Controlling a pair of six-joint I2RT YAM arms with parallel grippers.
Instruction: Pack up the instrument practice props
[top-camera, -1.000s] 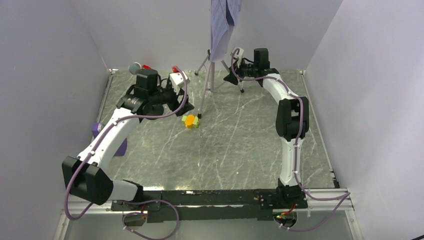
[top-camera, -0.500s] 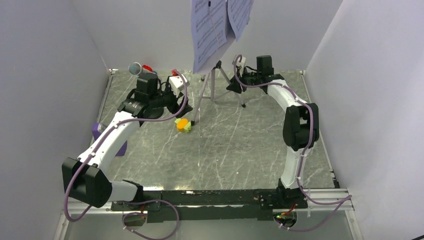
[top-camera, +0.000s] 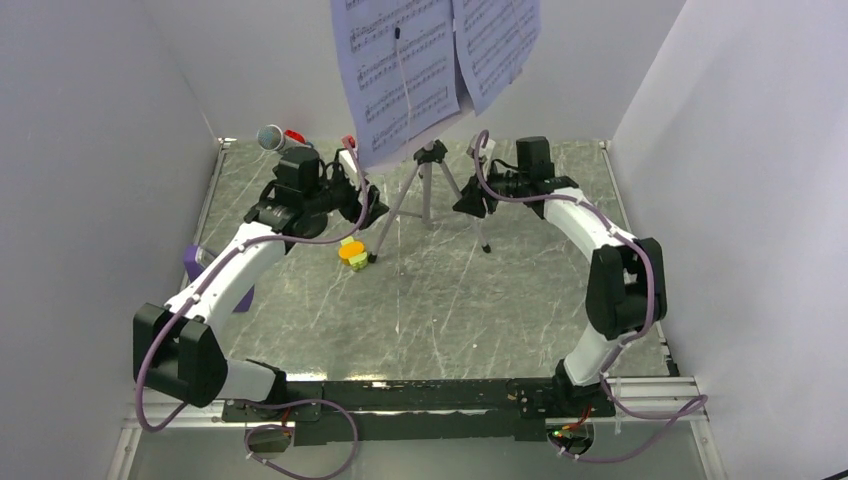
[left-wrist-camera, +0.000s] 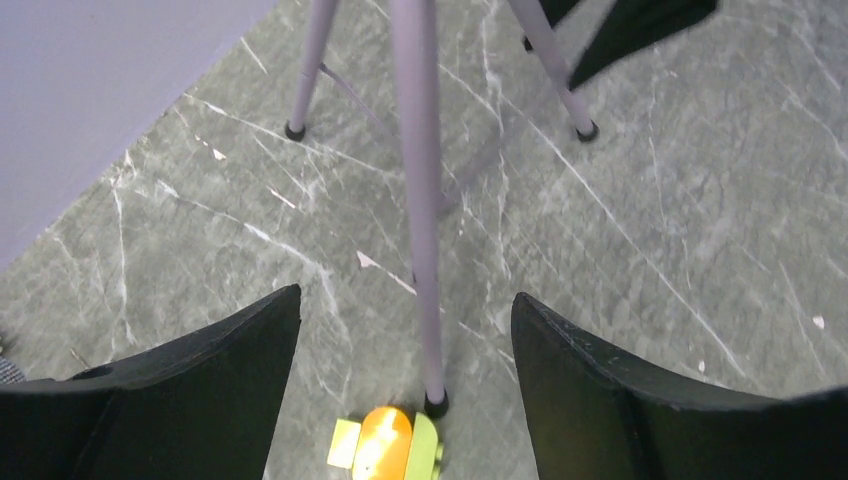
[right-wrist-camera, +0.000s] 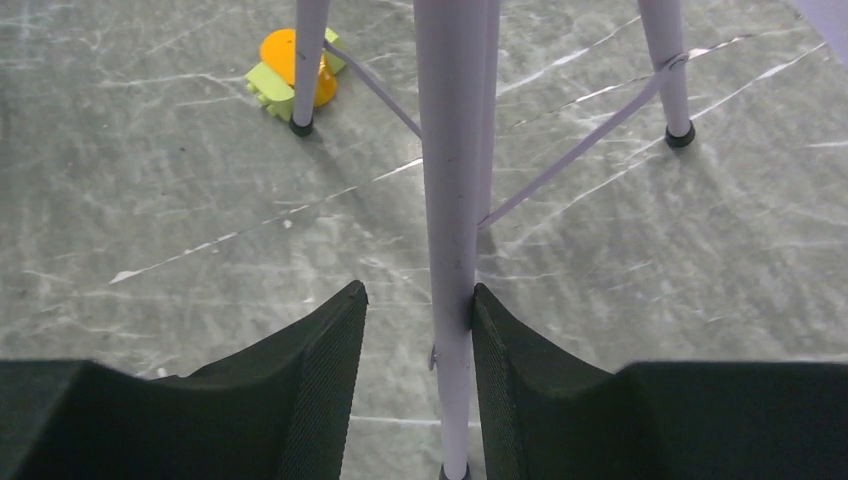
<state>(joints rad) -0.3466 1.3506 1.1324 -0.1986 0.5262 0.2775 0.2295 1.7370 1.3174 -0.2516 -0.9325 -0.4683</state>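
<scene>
The grey music stand (top-camera: 428, 195) rests on tripod legs at the back middle. White sheet-music pages (top-camera: 400, 75) on it face the camera and hide its desk. My left gripper (top-camera: 362, 212) (left-wrist-camera: 405, 295) is open, with one tripod leg (left-wrist-camera: 420, 200) between its fingers, touching neither. The orange-and-yellow-green block (top-camera: 352, 252) (left-wrist-camera: 385, 445) lies against that leg's foot. My right gripper (top-camera: 472, 205) (right-wrist-camera: 418, 288) straddles another leg (right-wrist-camera: 450, 150). Its right finger touches the leg and a gap shows on the left. The silver microphone (top-camera: 270, 137) is at the back left. The purple metronome (top-camera: 192, 262) is half hidden by my left arm.
Grey walls close in the marble floor on the left, back and right. Small red items (top-camera: 292, 134) lie by the microphone at the back wall. The arms' mounting rail (top-camera: 420, 390) runs along the near edge.
The stand has come nearer and tipped, so its pages now face the camera. The right gripper moved nearer with it. The block slid nearer and to the left. The right jaws narrowed round the leg.
</scene>
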